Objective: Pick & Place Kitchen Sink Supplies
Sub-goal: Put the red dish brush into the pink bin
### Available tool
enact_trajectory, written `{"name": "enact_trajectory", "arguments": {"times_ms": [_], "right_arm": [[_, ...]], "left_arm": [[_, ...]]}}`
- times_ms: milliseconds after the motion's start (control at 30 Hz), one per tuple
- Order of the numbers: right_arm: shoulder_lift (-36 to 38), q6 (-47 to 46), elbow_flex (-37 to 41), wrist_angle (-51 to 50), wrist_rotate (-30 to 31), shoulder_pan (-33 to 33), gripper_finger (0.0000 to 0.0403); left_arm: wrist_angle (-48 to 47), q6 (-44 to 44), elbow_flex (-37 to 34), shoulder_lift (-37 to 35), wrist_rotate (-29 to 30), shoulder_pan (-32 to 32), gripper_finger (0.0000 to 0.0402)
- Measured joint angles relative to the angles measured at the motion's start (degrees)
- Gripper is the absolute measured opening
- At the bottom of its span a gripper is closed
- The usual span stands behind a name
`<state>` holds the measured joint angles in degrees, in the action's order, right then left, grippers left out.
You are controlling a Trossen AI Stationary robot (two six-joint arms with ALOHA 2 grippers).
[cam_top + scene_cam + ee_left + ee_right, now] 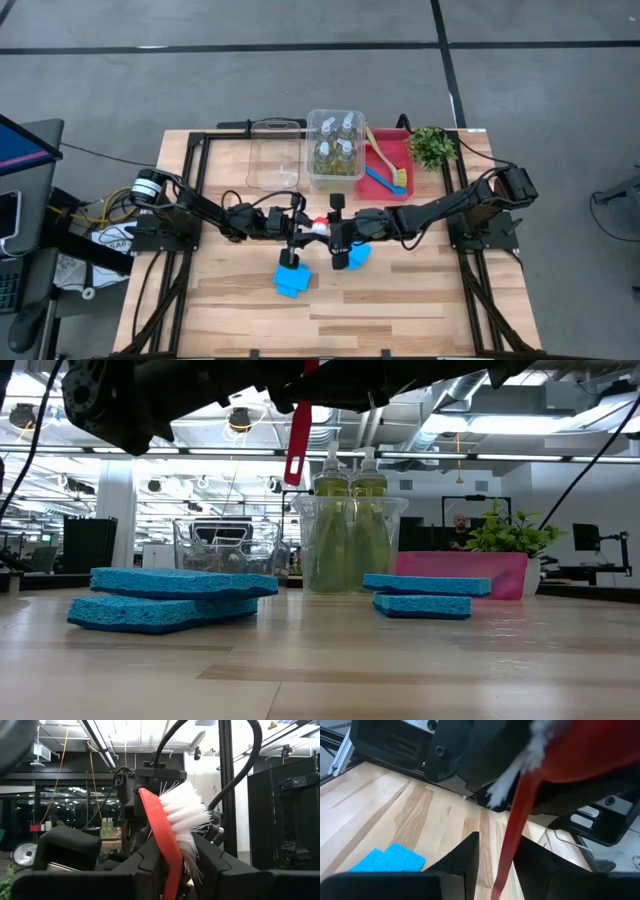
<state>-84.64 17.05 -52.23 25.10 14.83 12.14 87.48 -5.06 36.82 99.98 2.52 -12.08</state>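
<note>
A red brush (pixel 320 225) with white bristles (pixel 182 815) stands upright above the table's middle, head up, between my two grippers. My left gripper (pixel 299 230) comes from the left and is shut on it. My right gripper (pixel 499 862) comes from the right and is open, with the red handle (pixel 509 860) between its fingers, close to one of them. The handle's free end (pixel 297 455) hangs clear of the table. Blue sponges lie flat on the wood: a stack (pixel 292 281) at the near middle and another (pixel 357 255) under my right gripper. My left gripper pinches the brush between its two fingers at the neck (pixel 172 870), just below the bristled head. The fingers come from the table's left, slanting a little upward, across the brush. The brush stands upright, its handle hanging below, lifted clear of the table.
At the far edge, a clear bin (pixel 335 178) holds several bottles (pixel 335 150) of yellow-green liquid. An empty clear bin (pixel 272 155) stands left of it. A red bin (pixel 400 135) to the right holds a blue brush (pixel 383 181) and a yellow-green brush (pixel 380 150). A small plant (pixel 432 147) is at the far right.
</note>
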Motion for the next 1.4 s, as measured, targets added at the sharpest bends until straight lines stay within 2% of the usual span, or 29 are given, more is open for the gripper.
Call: {"name": "enact_trajectory", "arguments": {"times_ms": [333, 567, 733, 933, 1067, 1200, 1400], "right_arm": [[0.00, -0.17, 0.00, -0.31, 0.02, 0.00, 0.0097], [0.00, -1.66, 0.00, -0.29, 0.72, -0.22, 0.0015], [0.00, -1.25, 0.00, -0.47, 0.44, -0.37, 0.0028], [0.00, -1.23, 0.00, -0.72, 0.41, -0.35, 0.0011], [0.00, -1.21, 0.00, -1.35, 0.28, -0.35, 0.0025], [0.00, -1.03, 0.00, -1.59, 0.13, -0.33, 0.0019], [0.00, -0.98, 0.00, -1.70, -0.07, -0.33, 0.0013]], "left_arm": [[0.02, 0.00, 0.00, 0.00, -0.02, 0.00, 0.0076], [0.09, -0.26, 0.00, 0.00, 0.46, 0.07, 0.0076], [-0.04, -0.35, 0.00, 0.00, 0.38, 0.05, 0.0076], [-0.47, -0.37, 0.00, -0.02, 0.35, 0.05, 0.0076], [-1.53, -0.16, 0.00, -0.07, 0.42, 0.00, 0.0078], [-2.05, -0.02, 0.00, -0.07, 0.44, 0.02, 0.0095], [-2.58, 0.02, 0.00, -0.07, 0.25, -0.02, 0.0155]]}}
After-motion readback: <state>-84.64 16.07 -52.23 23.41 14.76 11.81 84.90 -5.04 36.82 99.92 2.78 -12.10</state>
